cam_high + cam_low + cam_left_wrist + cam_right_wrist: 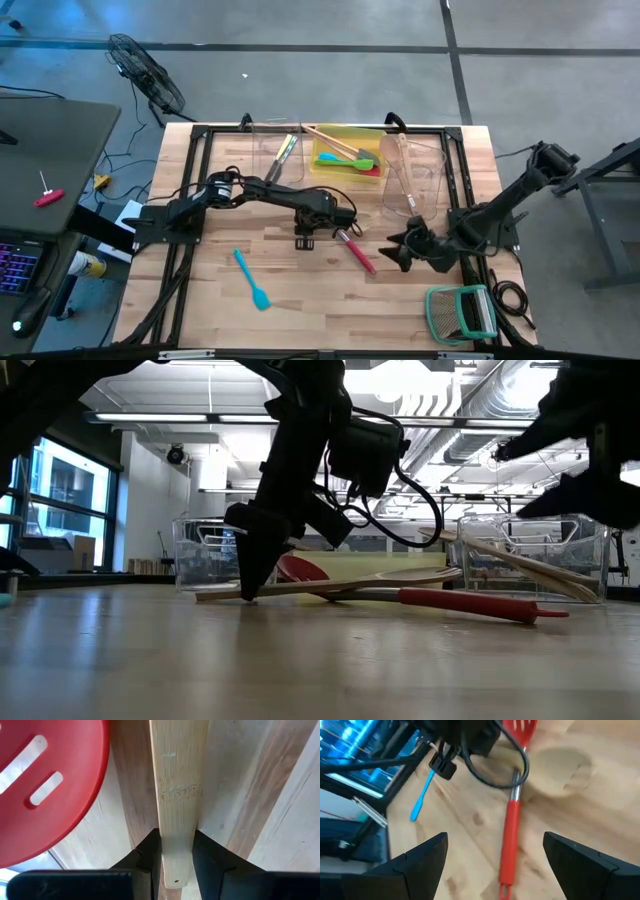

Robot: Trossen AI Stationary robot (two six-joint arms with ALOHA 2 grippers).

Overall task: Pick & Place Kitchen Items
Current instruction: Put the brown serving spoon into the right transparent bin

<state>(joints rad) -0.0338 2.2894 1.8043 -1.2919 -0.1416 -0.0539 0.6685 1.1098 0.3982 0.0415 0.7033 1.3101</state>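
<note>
Wooden spoon (176, 795): flat, pale, grained handle lay on the surface, its end clamped between the left gripper's (177, 851) jaws, one dark finger on each edge. In the low view the spoon (330, 584) stretched level from the jaws, bowl end far from them.

Red spatula (511, 815): slotted red head (35, 785), thin metal neck, thick smooth red handle. It lay on the surface just beside the spoon and crossing it (356, 251), between the two grippers.

Right gripper (495, 865): jaws wide apart, holding nothing, hanging above the surface near the red handle's end.

Blue spatula (252, 279): slim, smooth, alone on the bare planks, well apart from both grippers.

Surface (220, 300): pale butcher-block wood, striped grain.

Clear bins (412, 178) and a yellow bin (345, 133) held further utensils at the far edge.
</note>
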